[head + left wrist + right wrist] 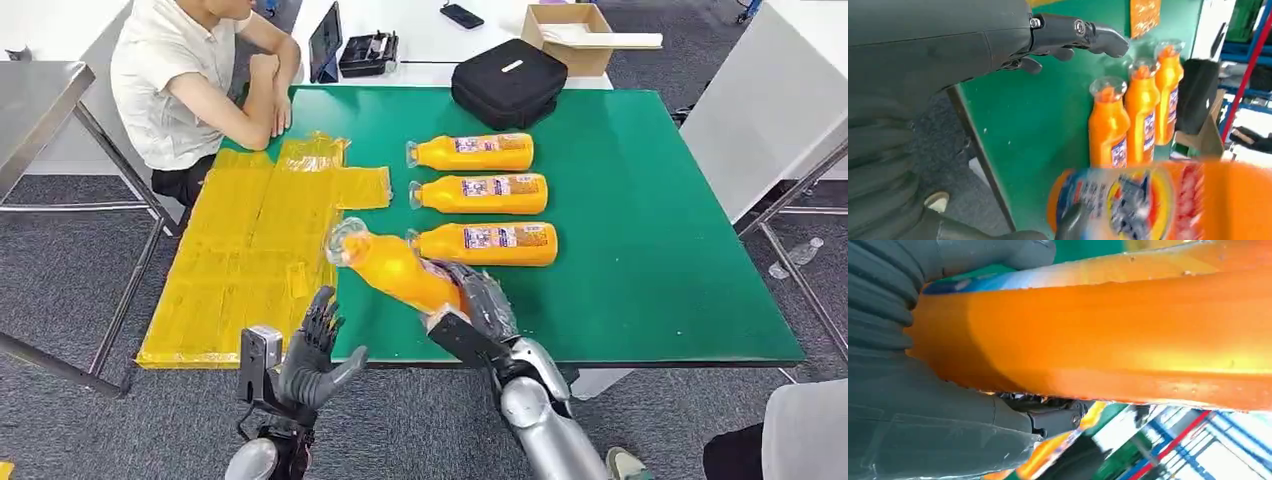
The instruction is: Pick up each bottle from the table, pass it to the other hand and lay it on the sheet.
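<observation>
right robot hand (478, 300) grips bottle (395, 268) | left robot hand (318, 352) empty, fingers spread

Bare sheet (240, 260) nearby; person's arm (225, 110) crowds its far end.

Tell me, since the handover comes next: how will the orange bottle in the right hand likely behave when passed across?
The held bottle looks full, so probably heavy for its size. Its smooth round body may slip or roll once laid on the yellow sheet. The left hand waits open.
</observation>
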`<control>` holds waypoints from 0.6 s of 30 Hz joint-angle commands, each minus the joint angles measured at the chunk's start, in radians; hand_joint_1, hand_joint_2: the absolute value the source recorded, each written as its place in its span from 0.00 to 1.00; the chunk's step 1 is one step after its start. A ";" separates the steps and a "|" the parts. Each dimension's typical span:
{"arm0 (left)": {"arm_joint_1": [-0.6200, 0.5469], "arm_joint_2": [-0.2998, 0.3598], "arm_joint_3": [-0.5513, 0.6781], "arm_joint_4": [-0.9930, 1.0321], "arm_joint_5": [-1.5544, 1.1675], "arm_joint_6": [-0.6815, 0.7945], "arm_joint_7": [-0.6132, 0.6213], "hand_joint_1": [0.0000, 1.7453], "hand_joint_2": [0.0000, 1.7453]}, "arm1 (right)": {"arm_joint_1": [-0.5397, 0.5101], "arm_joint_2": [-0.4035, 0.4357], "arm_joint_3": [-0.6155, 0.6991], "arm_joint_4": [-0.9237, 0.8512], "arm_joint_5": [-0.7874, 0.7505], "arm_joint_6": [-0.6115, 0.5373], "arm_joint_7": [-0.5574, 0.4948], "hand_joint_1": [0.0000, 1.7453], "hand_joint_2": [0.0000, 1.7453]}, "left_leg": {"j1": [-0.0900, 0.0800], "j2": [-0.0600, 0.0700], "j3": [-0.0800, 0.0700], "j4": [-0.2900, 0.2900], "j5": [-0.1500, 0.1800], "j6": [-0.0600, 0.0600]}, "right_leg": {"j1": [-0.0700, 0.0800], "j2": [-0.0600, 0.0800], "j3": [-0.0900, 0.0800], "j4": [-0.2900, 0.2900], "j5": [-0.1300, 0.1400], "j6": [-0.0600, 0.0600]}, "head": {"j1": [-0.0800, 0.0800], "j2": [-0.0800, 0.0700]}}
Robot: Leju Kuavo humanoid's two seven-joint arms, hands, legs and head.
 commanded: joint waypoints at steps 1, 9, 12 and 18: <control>-0.060 -0.047 -0.018 0.104 0.000 -0.001 -0.004 0.00 1.00 | -0.117 0.051 0.118 0.195 0.063 -0.041 0.037 1.00 1.00 | 0.000 0.001 0.002 0.000 -0.001 -0.001 | 0.001 0.001 0.002 -0.001 0.000 -0.001 | 0.000 0.000; -0.090 -0.047 -0.027 0.121 0.006 0.028 -0.054 0.00 1.00 | -0.123 0.049 0.215 0.231 0.094 -0.038 0.048 0.98 1.00 | 0.001 0.000 0.001 0.000 -0.001 -0.001 | 0.001 -0.001 0.002 -0.001 -0.001 -0.002 | 0.000 0.000; -0.084 -0.047 -0.020 0.094 -0.016 0.054 -0.064 0.00 1.00 | -0.113 0.040 0.231 0.223 0.115 -0.056 0.061 1.00 1.00 | 0.001 -0.001 0.000 0.000 -0.001 -0.001 | 0.001 -0.001 0.002 -0.001 -0.001 -0.002 | 0.000 0.000; -0.084 -0.047 -0.003 0.079 -0.016 0.078 -0.069 0.00 1.00 | -0.096 0.043 0.256 0.201 0.146 -0.074 0.069 1.00 1.00 | 0.001 -0.001 0.000 0.001 -0.001 -0.001 | 0.001 -0.001 0.001 0.000 -0.001 -0.002 | 0.000 0.000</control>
